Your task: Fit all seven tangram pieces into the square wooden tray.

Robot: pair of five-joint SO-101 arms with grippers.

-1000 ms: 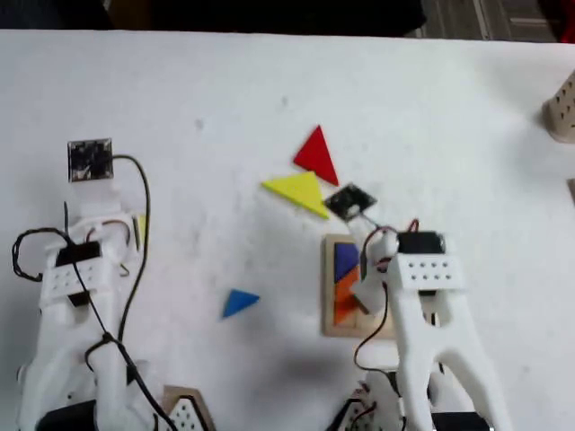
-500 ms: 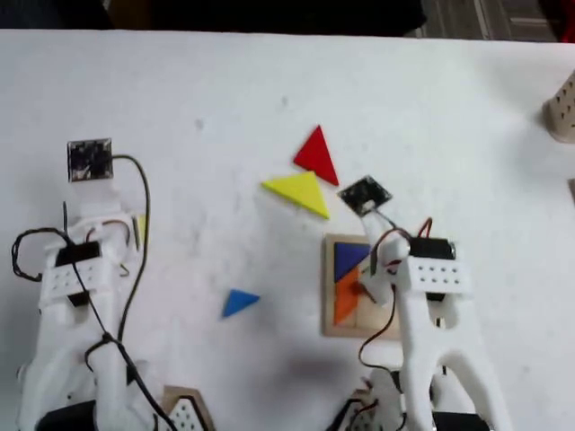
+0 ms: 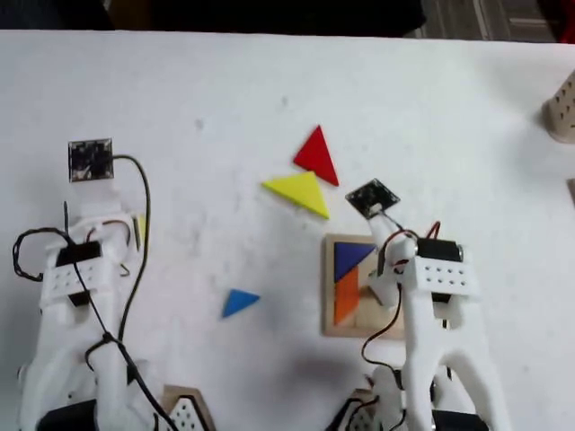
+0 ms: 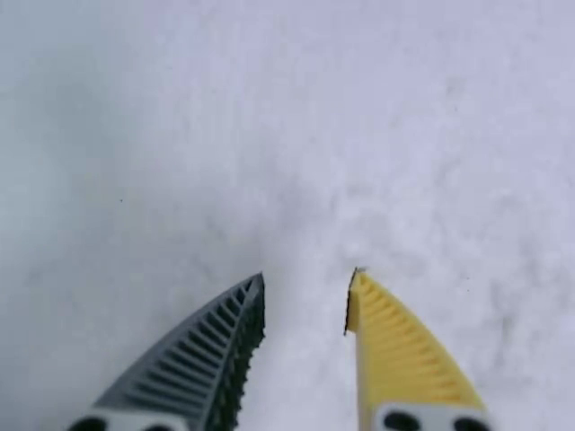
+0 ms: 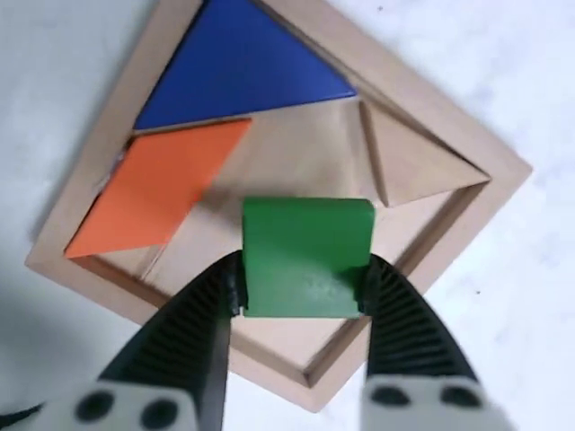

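1. The green square (image 5: 307, 256) is pinched by the right gripper (image 5: 302, 283) over the wooden tray (image 5: 503, 175).
2. A blue triangle (image 5: 238, 63) and an orange piece (image 5: 157, 189) are seated in it.
3. The left gripper (image 4: 305, 301) is held spread over the desk (image 4: 269, 108).

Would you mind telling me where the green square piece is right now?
In the right wrist view the green square piece is clamped in the right gripper, over the wooden tray, beside the orange parallelogram and near the blue triangle.

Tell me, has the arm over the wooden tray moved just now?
Yes. The right gripper, holding the green square, slid rightward across the unmoved wooden tray, uncovering more of the orange piece.
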